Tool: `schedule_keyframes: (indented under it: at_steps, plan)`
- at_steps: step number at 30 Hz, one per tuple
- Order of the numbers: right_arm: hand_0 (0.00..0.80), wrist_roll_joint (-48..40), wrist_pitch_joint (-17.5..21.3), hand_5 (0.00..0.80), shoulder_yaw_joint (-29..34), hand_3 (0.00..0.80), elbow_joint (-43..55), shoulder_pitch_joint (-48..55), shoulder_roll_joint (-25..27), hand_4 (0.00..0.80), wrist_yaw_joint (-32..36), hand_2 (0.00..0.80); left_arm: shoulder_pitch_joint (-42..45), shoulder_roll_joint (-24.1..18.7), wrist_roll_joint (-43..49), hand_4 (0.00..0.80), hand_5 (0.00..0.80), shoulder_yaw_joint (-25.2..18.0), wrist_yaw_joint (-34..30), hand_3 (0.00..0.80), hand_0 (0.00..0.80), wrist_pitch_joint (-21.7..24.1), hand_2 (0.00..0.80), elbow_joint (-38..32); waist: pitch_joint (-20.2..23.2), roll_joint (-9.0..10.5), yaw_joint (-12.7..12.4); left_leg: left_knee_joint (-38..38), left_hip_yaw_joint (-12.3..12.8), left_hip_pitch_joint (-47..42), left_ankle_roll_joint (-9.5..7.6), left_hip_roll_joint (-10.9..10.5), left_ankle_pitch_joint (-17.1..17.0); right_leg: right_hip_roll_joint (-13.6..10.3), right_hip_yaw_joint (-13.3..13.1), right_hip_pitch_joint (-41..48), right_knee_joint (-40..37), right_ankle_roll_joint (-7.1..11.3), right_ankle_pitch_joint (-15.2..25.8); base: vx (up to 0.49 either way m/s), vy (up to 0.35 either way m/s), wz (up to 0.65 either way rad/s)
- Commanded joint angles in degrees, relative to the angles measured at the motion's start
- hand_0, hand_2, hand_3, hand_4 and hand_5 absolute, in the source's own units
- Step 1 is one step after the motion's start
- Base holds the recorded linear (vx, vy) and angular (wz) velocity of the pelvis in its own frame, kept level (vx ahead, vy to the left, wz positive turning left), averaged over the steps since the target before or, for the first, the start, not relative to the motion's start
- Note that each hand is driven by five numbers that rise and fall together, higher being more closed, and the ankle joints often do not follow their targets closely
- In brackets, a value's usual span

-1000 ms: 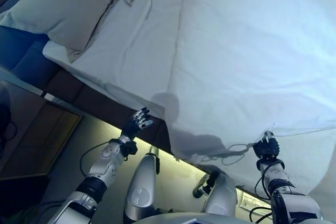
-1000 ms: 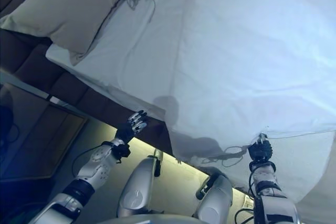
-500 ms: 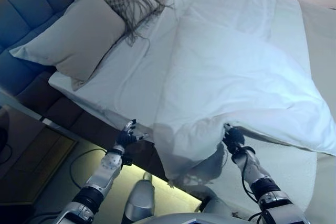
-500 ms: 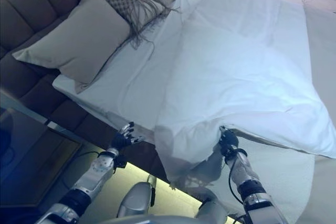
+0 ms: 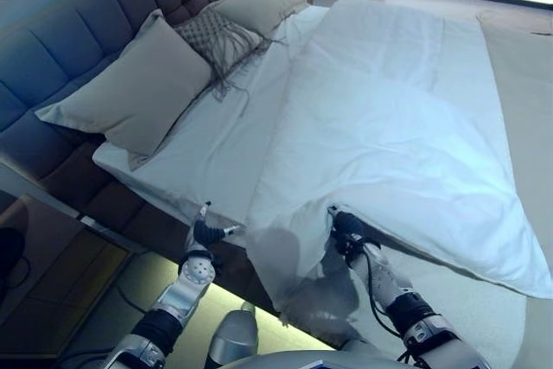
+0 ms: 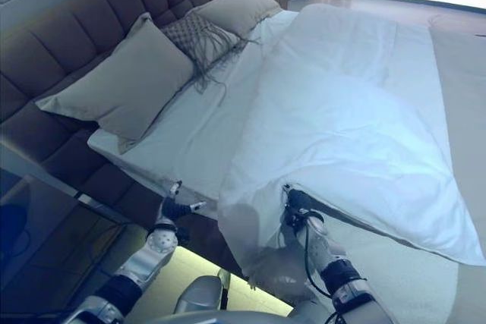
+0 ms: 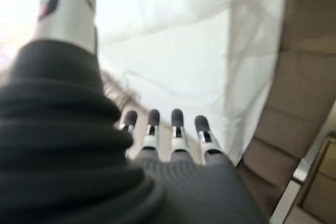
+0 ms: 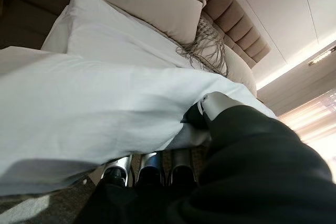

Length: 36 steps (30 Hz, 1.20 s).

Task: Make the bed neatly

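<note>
A white duvet lies rumpled over the right part of the bed, its near corner hanging off the side. My right hand is at that near edge, shut on the cloth. In the right wrist view the thumb pinches the duvet against the fingers below. My left hand hovers by the bed's side edge, open and holding nothing. Its straight fingers face the hanging white sheet. The bare white sheet shows between the pillows and the duvet.
A large beige pillow, a fringed cushion and a second pillow lean on the tufted headboard. A dark nightstand stands at lower left. Pale uncovered bedding shows below the duvet at lower right.
The camera has tilted, showing more of the bed. My right hand has drawn the duvet's edge leftward toward the pillows. My left hand has closed in on the bed's side.
</note>
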State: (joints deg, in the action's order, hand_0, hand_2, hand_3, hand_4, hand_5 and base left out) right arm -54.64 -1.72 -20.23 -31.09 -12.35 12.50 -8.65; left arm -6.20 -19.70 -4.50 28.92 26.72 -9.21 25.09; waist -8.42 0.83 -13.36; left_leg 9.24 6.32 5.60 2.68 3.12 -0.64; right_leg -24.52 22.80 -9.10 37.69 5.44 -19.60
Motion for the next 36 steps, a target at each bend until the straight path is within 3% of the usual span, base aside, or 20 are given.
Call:
schedule_keyframes:
  at_steps: [1,5,10,14,18,23,36]
  plan:
    - [0.8,1.7,0.4,0.8,0.6,0.8,7.0,-8.2,-4.4,0.8,-0.3,0.8,-5.7,0.0,6.9,0.0,0.0,3.2,-0.9,0.0,0.0,-1.1,0.0,-2.4,-2.0,2.65,-1.3,7.2,-1.0,-1.4,-0.33,1.7,6.8,-5.8,0.7,3.6,-22.9,8.73,28.6,-0.016,-0.068,0.09]
    - [0.8,0.7,-1.3,0.8,-0.4,0.8,7.8,-10.1,-5.0,0.8,-2.3,0.8,-7.6,2.5,3.5,0.0,0.0,6.5,1.3,0.0,0.0,-3.8,0.0,-2.1,-1.9,2.08,-0.2,6.0,-0.9,-1.3,-0.4,1.8,5.9,-5.3,0.4,3.2,-23.7,8.75,28.6,-0.019,-0.04,0.06]
    - [0.8,0.9,-2.5,0.8,-0.7,0.8,8.3,-12.9,-5.4,0.8,-4.1,0.8,-11.7,4.8,-0.3,0.0,0.0,8.8,3.6,0.0,0.0,-2.8,0.0,-1.5,-2.6,1.27,0.7,6.4,-1.1,1.1,0.19,2.2,4.8,-5.8,0.0,0.9,-23.3,8.81,29.2,-0.081,-0.042,0.02]
    - [0.8,1.4,-2.8,0.8,-0.7,0.8,9.0,-14.1,-5.3,0.8,-4.9,0.8,-13.2,5.6,1.5,0.0,0.0,9.5,5.6,0.0,0.0,-2.3,0.0,-2.2,-2.9,1.01,0.8,6.4,-1.2,1.7,0.6,2.6,4.4,-6.2,0.1,0.4,-23.3,8.89,29.5,-0.04,-0.071,0.01]
    - [0.8,1.8,-3.2,0.8,-0.8,0.8,10.4,-14.2,-5.5,0.8,-5.9,0.8,-14.1,5.0,6.3,0.0,0.0,9.6,8.1,0.0,0.0,-4.7,0.0,-3.1,-2.7,1.22,1.1,6.6,-1.2,1.6,0.92,2.9,4.3,-6.5,0.0,0.2,-23.1,8.92,29.7,0.012,-0.088,0.0]
    - [0.8,2.0,-4.3,0.8,-1.7,0.8,12.3,-12.8,-6.1,0.8,-7.7,0.8,-14.0,5.1,7.9,0.0,0.0,9.1,5.5,0.0,0.0,-3.2,0.0,-4.7,-2.0,0.98,2.0,5.9,-0.7,0.1,0.65,3.0,4.4,-6.3,-0.2,0.8,-23.4,8.88,29.4,0.05,-0.05,-0.07]
    - [0.8,2.2,-9.0,0.8,-1.3,0.8,15.0,-13.8,-4.5,0.8,-8.4,0.8,-14.2,7.0,6.8,0.0,0.0,13.0,2.9,0.0,0.0,-0.3,0.0,-5.5,-3.6,-1.86,4.7,7.9,-0.4,3.0,0.35,2.0,4.0,-8.1,-2.1,-3.1,-21.2,8.4,29.9,-0.028,0.033,-0.08]
